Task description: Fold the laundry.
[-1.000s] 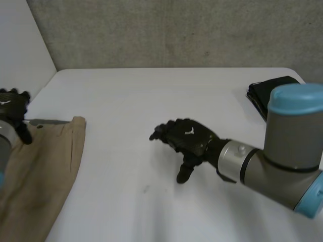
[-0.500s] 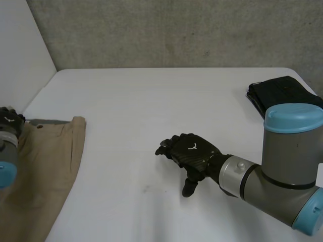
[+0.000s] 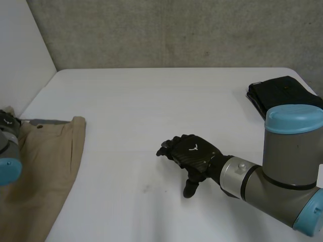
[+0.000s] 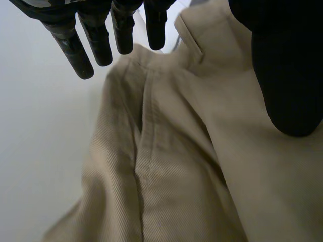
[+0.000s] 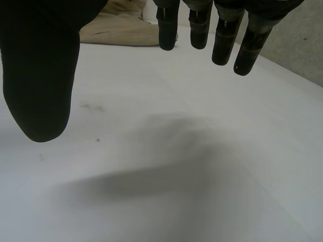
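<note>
Tan trousers lie at the table's near left, waistband toward the back. My left hand sits at their left edge near the waistband; in the left wrist view its fingers hang straight and open just above the tan cloth, holding nothing. My right hand hovers over the bare table middle, fingers relaxed and open. In the right wrist view its fingers and thumb spread above the white table, with the tan trousers lying beyond the fingertips.
A folded black garment lies at the table's far right edge. The white table meets a grey wall at the back and a white wall on the left.
My left hand has drawn back toward the table's near-left edge. My right hand has shifted slightly right and nearer. Both stay open.
</note>
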`<act>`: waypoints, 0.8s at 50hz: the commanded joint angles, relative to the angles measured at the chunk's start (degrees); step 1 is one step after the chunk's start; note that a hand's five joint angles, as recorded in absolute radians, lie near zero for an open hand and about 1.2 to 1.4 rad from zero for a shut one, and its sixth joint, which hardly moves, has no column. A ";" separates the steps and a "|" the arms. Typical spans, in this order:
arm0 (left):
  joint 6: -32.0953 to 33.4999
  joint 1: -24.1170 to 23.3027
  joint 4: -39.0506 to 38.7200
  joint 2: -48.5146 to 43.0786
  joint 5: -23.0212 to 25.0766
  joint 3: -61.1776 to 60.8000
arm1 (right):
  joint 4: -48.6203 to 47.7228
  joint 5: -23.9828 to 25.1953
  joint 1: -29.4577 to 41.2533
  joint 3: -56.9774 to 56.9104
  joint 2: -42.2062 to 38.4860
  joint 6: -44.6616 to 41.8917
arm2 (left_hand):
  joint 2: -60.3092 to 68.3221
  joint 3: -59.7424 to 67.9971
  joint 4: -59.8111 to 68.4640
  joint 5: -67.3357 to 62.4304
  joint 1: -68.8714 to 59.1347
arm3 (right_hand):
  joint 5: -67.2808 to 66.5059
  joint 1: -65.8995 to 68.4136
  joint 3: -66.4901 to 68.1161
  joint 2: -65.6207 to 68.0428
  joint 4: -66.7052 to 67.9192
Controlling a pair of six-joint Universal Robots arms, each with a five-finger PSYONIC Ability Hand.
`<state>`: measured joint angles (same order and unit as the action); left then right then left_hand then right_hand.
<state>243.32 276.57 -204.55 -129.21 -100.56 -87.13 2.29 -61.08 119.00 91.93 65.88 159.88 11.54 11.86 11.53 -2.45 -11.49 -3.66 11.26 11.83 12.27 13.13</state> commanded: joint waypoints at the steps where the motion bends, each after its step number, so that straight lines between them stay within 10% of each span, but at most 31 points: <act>1: 0.05 1.43 3.45 -0.78 0.10 1.35 | 0.00 0.00 0.09 0.00 0.04 0.00 | 2.54 2.22 2.55 -1.62 -2.58 | 3.66 -1.26 -1.83 -2.27 -3.13; 7: 0.05 2.57 6.00 -1.83 0.01 2.58 | 0.00 0.00 0.09 0.00 -0.05 0.00 | 15.47 15.15 15.48 -14.56 -15.52 | 3.66 -1.26 -1.83 -2.27 -3.13; 15: 0.05 2.22 7.23 -2.19 -0.95 3.11 | 0.00 0.00 0.01 0.00 -0.05 0.00 | 68.43 68.10 68.44 -67.51 -68.47 | 3.66 -1.26 -1.83 -2.27 -3.13; 20: -0.13 -0.76 5.04 -1.22 -3.50 3.72 | 0.00 -0.09 0.01 -0.09 0.31 0.08 | 68.46 68.14 68.47 -67.55 -68.51 | 3.66 -1.26 -1.83 -2.27 -3.13; 40: -17.52 -42.15 -2.70 10.38 -3.94 3.46 | -7.91 -16.87 -7.20 -1.40 4.52 2.19 | 68.46 68.14 68.47 -67.55 -68.51 | 3.66 -1.26 -1.83 -2.27 -3.13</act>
<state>233.63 246.36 -207.90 -119.39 -104.70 -83.01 -3.73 -75.97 114.66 90.64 68.48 161.44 68.39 67.28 68.80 -54.51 -62.83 -3.66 11.26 11.83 12.27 13.13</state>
